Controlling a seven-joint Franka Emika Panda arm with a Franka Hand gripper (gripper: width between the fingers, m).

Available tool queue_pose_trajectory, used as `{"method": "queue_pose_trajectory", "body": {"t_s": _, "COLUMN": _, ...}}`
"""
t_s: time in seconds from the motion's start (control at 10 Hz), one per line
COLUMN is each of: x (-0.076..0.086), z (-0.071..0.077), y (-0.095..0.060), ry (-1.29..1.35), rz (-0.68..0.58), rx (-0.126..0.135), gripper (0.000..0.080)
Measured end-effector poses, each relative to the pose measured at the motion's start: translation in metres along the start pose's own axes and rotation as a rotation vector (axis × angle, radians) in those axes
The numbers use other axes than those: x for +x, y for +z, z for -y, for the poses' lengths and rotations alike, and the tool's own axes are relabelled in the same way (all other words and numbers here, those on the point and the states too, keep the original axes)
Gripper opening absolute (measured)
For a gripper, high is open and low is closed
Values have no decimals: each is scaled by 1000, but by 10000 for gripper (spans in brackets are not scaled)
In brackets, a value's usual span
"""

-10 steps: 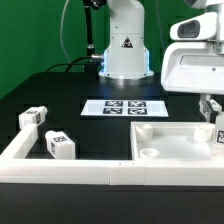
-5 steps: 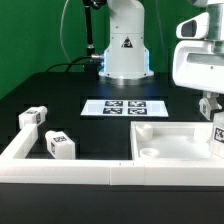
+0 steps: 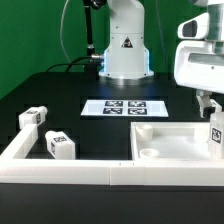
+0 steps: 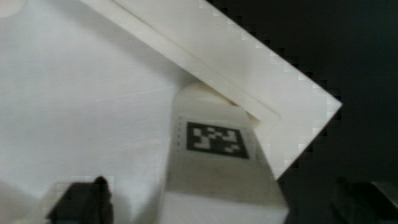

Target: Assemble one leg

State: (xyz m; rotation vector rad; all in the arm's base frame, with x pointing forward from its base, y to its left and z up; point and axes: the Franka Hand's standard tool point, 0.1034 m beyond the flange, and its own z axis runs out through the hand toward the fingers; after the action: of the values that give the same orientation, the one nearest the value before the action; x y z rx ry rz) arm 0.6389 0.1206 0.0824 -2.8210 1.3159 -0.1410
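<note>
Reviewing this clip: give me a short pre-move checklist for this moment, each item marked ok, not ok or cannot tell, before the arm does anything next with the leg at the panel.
1. Claw open around the leg, fingers on either side in the wrist view: ok.
2. Leg stands upright on the panel at the exterior view's right edge: ok.
3. Leg seated fully in the panel's corner: cannot tell, as neither view shows the joint.
4. Fingers clear of the leg for a straight lift away: cannot tell.
5. Two spare legs lie apart at the exterior view's left, out of the arm's way: ok.
6. Marker board unobstructed: ok.
</note>
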Motion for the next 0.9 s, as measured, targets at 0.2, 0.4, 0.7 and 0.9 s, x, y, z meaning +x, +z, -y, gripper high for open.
{"method": "queue_pose_trajectory", "body": {"t_s": 0.2, "x": 4, "z": 1, "y": -2, "ry": -235, "rz": -8, "rx": 8, "gripper": 643}}
{"method": "queue_pose_trajectory", "body": {"t_s": 0.4, "x": 4, "z": 1, "y": -2, "ry": -361, "rz": -9, "rx": 7, "gripper": 649}}
{"method": "queue_pose_trajectory", "body": {"t_s": 0.7, "x": 10, "z": 1, "y": -2, "ry": -763, "rz": -31, "rx": 10, "gripper": 649}}
{"method": "queue_pose_trajectory", "body": {"t_s": 0.9, "x": 14, "z": 0, "y": -1, "ry": -959, "rz": -47, "rx": 4, "gripper": 649}}
